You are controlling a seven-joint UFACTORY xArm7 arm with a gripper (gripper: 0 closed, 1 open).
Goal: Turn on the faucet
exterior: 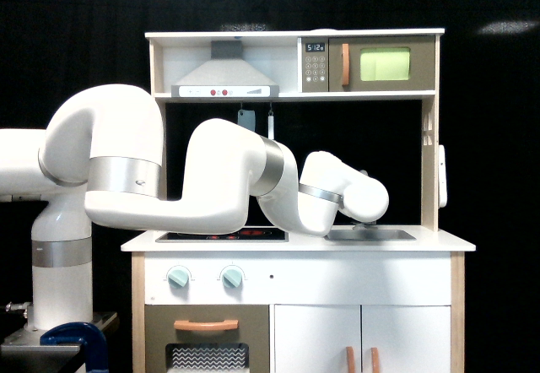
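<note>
Reaching across the toy kitchen from the exterior view's left, the white arm (211, 183) ends in a rounded wrist section that sits over the sink (371, 235). The claw itself is hidden behind that wrist, so whether it is wide, narrow or closed on something cannot be told. The faucet (363, 173) stands at the back of the sink and is almost wholly covered by the wrist; only a small grey sliver of its arch shows just above the white shell, and a dark bit below the wrist may be its base, though that is unclear. Its side lever cannot be seen.

Beside the sink, toward the exterior view's left, the black hob (221, 235) lies flush in the white tabletop (443, 242), with the arm's forearm passing low over it. Two mint-green knobs (178, 278) sit on the front panel under the hob, above an oven door with an orange handle (206, 326). On the upper shelf are a grey extractor hood (224, 78) and a microwave (369, 64) with a lit green window. Two utensils (246, 118) hang under that shelf, behind the arm's elbow.
</note>
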